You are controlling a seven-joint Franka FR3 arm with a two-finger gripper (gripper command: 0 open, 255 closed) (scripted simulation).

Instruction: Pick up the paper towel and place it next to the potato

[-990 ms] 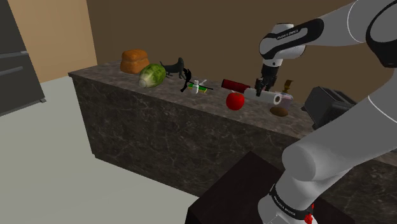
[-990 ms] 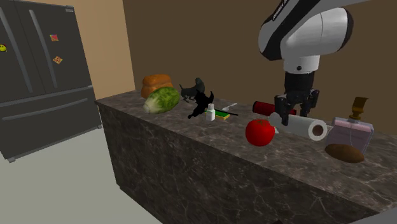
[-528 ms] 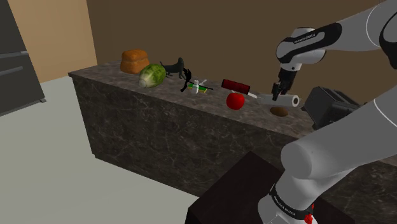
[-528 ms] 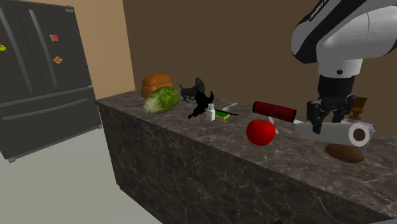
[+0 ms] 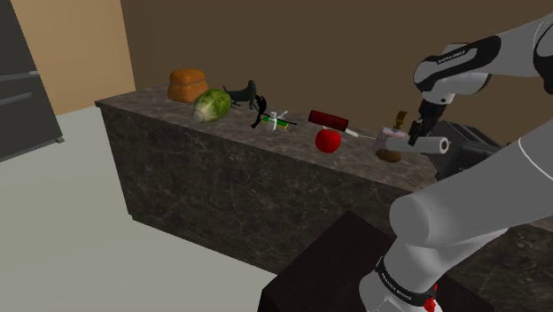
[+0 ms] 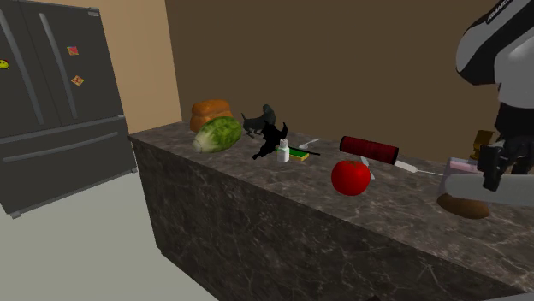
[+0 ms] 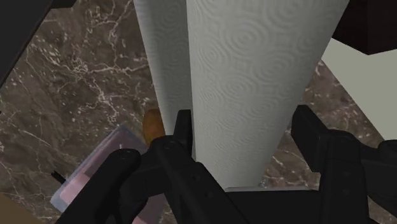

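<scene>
My black gripper is shut on the white paper towel roll, holding it lying sideways above the dark marble counter. The brown potato lies on the counter just below and to the shoulder view's left of the roll. In the second exterior view the gripper and roll hang right over the potato. In the wrist view the fingers clasp the embossed roll, with the gripper around it; the potato peeks out beside it.
A pink box sits just behind the potato, and a black toaster stands close on the shoulder view's right. A red apple, a dark red cylinder, a lettuce and bread lie further along. A fridge stands beyond the counter's end.
The gripper has carried the roll toward the shoulder view's right, from beside the apple to over the potato, near the toaster. Nothing else moved.
</scene>
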